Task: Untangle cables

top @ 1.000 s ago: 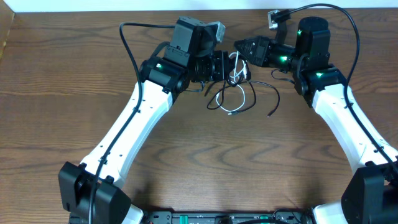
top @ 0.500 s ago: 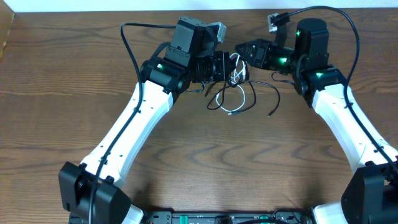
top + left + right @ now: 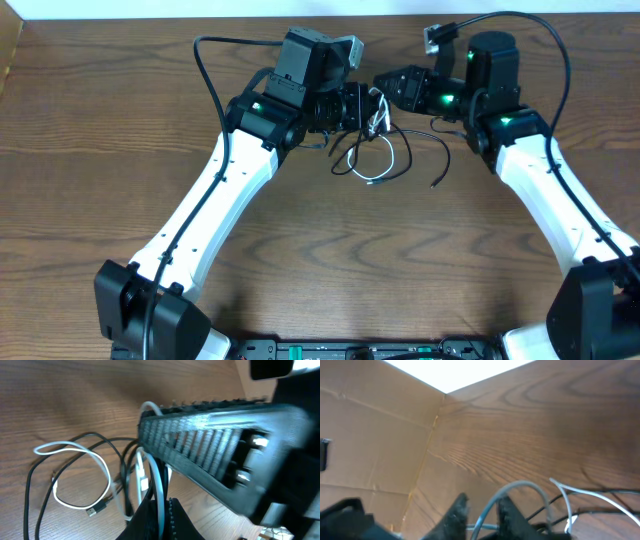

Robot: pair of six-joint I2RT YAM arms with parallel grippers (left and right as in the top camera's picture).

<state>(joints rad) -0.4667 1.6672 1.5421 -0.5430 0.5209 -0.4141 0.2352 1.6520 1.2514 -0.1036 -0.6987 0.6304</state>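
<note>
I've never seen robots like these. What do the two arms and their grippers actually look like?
Both the left arm and right arm have long white links, boxy black joints with small green lights, and a thick black wire looping alongside. The left gripper and right gripper are black.

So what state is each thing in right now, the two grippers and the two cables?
left gripper: shut on the white cable.
right gripper: fingers close together around a loop of the white cable; whether it grips cannot be told.
white cable: held at the left gripper, the rest hanging in loops above the table, crossing the black cable.
black cable: hanging from the left gripper, tangled with the white cable, one plug end free.
</note>
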